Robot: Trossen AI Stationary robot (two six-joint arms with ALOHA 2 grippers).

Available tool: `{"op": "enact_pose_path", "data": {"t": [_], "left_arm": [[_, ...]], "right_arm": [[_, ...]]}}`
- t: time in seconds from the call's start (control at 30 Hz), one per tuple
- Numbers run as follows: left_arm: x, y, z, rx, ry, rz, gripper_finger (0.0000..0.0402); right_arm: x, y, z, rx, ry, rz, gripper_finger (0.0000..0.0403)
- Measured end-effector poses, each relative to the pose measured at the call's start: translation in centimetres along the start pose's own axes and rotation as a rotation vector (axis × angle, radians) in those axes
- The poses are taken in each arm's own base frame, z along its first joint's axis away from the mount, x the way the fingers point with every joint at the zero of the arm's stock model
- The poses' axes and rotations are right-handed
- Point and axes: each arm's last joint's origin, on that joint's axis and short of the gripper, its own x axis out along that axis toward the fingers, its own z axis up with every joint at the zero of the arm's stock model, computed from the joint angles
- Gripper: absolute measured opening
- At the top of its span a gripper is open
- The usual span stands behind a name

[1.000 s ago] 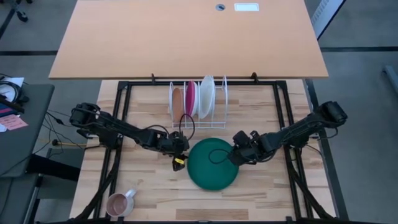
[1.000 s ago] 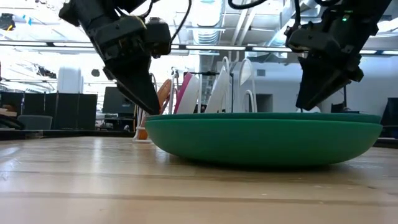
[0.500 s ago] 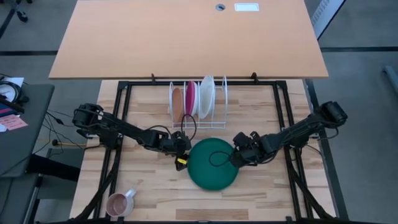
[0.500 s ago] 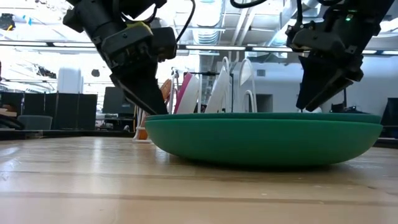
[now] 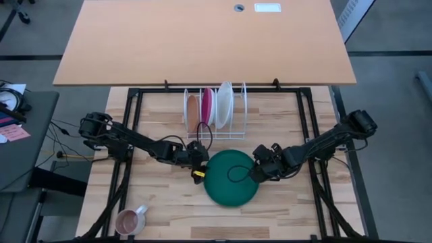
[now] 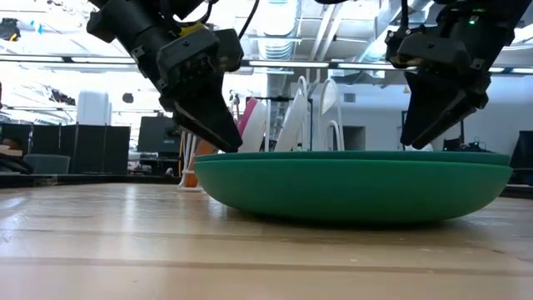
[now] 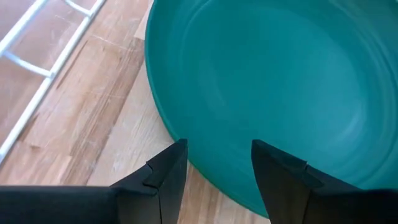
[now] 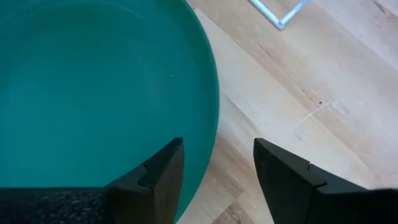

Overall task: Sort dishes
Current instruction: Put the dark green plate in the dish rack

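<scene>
Two grippers now straddle the green plate (image 5: 231, 178): left gripper (image 5: 198, 166) has slid to its nine o'clock rim, right gripper (image 5: 260, 170) widened at three; both spread, ready to lift.

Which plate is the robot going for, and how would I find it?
Start at the white wire rack at the back of the wooden table, where several plates stand on edge. In front of it lies the dark green plate, flat on the wood between the two arms. It alone is green and lying down.
</scene>
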Motion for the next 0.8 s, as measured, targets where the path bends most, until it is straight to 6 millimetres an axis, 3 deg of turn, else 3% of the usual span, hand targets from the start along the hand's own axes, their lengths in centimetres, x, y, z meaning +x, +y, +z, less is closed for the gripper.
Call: {"op": "enact_pose_path", "data": {"t": [0.23, 0.5, 0.8], "left_arm": [[0.0, 0.1, -0.1, 0.001, 0.014, 0.006, 0.0173], [0.0, 0.0, -0.2, 0.003, 0.024, -0.01, 0.0173], [-0.3, 0.2, -1.2, 0.048, 0.177, -0.08, 0.0173]], "right_arm": [[0.1, 0.3, -0.3, 0.111, 0.113, 0.063, 0.0194], [1.1, 0.0, -0.2, 0.148, 0.157, 0.011, 0.0194], [3.1, 0.3, -0.5, 0.134, 0.245, -0.021, 0.0194]]}}
